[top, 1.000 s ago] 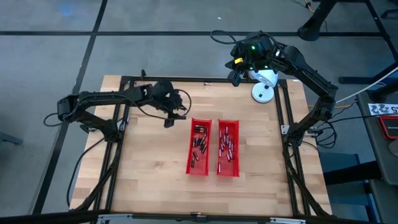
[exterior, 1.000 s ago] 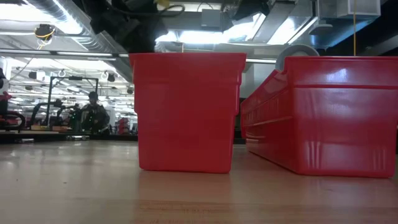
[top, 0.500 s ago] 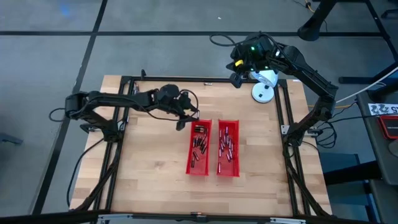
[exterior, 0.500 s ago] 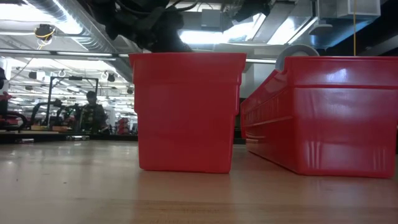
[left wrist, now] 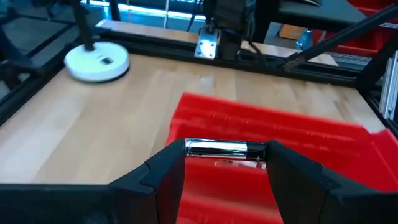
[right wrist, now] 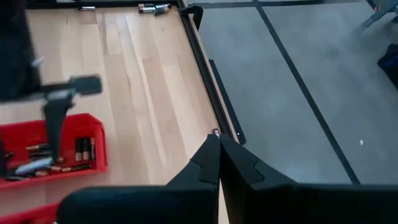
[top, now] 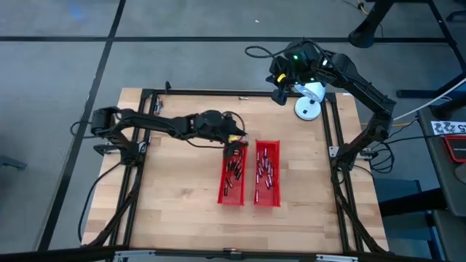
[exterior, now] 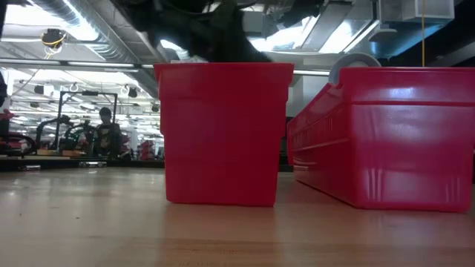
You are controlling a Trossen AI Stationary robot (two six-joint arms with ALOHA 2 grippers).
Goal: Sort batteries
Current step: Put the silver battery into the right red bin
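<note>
Two red trays, left (top: 231, 175) and right (top: 266, 175), stand side by side mid-table, each with several small batteries lying in it. My left gripper (top: 234, 148) hovers over the left tray's far end, shut on one silvery battery (left wrist: 225, 149). In the low view its dark arm (exterior: 208, 33) shows above the left tray (exterior: 219, 133). My right gripper (top: 279, 91) waits above the table's far edge, and its fingers (right wrist: 219, 149) are shut on nothing. My left gripper pinches the silvery battery by its two ends (left wrist: 189, 148) between its two fingertips, so the battery lies crosswise between them. The fingers come slanting down from the table's left. The battery sits level, lifted clear above the red tray (left wrist: 205, 193).
A white round device (top: 307, 108) sits at the table's far right corner; it also shows in the left wrist view (left wrist: 96, 62). A black frame (top: 335, 138) runs along the table's edges. A few loose batteries (right wrist: 152, 8) lie by the frame in the right wrist view.
My left gripper has gone toward the table's right edge, from the bare wood left of the trays to above the left tray's far end.
</note>
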